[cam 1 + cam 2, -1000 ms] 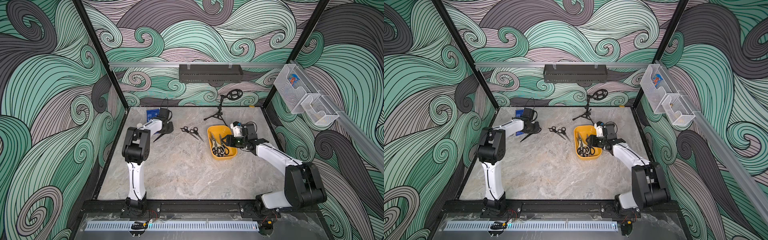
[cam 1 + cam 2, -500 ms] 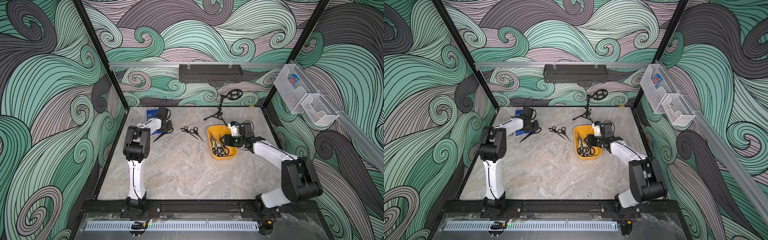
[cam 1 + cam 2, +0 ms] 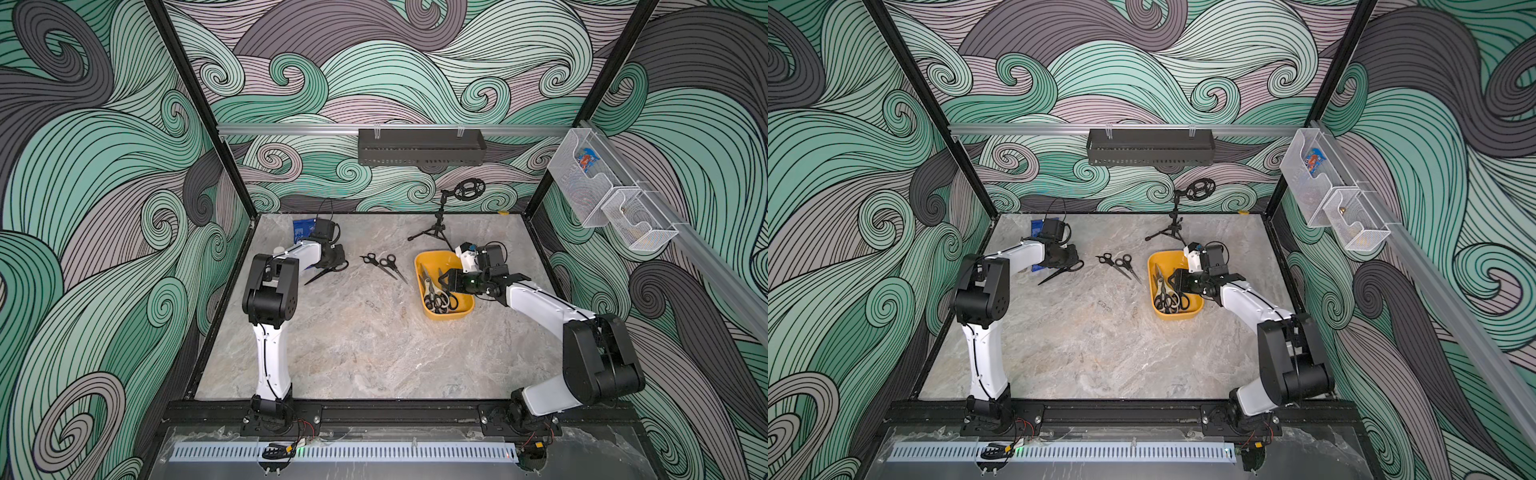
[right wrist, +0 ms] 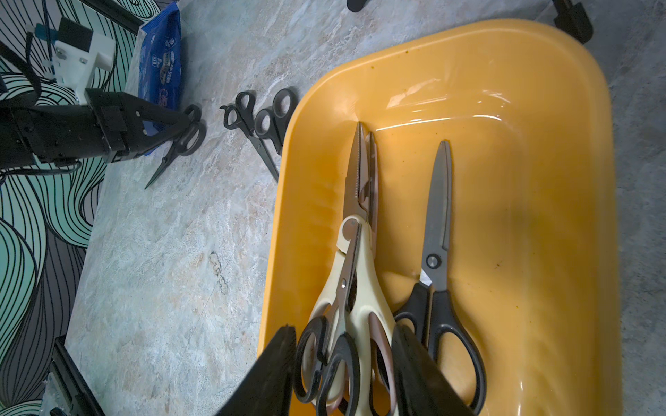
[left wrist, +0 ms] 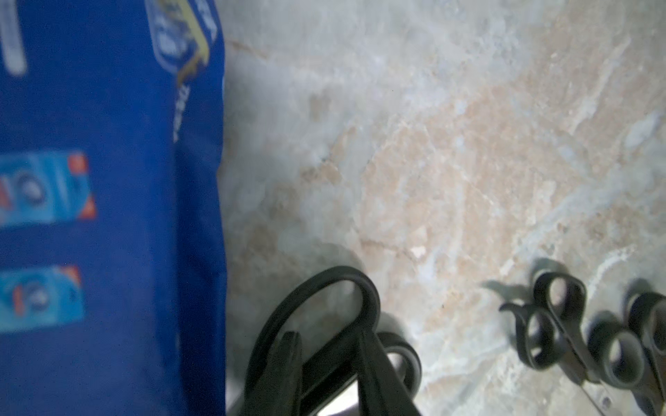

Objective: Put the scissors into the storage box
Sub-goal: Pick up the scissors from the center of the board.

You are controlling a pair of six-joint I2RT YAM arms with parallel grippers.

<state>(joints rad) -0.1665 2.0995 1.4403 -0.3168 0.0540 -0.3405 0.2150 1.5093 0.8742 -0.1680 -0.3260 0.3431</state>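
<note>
**A:** What is the left end effector on?

**B:** I have it low over the far left of the bench. It is at the handle of a black pair of scissors lying flat there, blades pointing near-left. Its fingers are slightly apart, one inside the big handle loop and the other just outside it. I cannot tell whether they pinch the loop or only straddle it. A blue packet lies just beside that pair.

**A:** And the right one?

**B:** My right end effector is about half open over the near half of the yellow box. The box sits right of the bench's middle. The fingers stand either side of a bunch of handles in the box. I cannot tell whether they touch those handles, and nothing is lifted.

**A:** Where are the scissors?

**B:** In the box lies a cream-handled pair with a small black pair on top. A pink handle shows under the cream one. A black-handled pair lies beside them. All their blades point to the far end. Two more small black pairs lie against each other on the bench, between the left end effector and the box.
</note>
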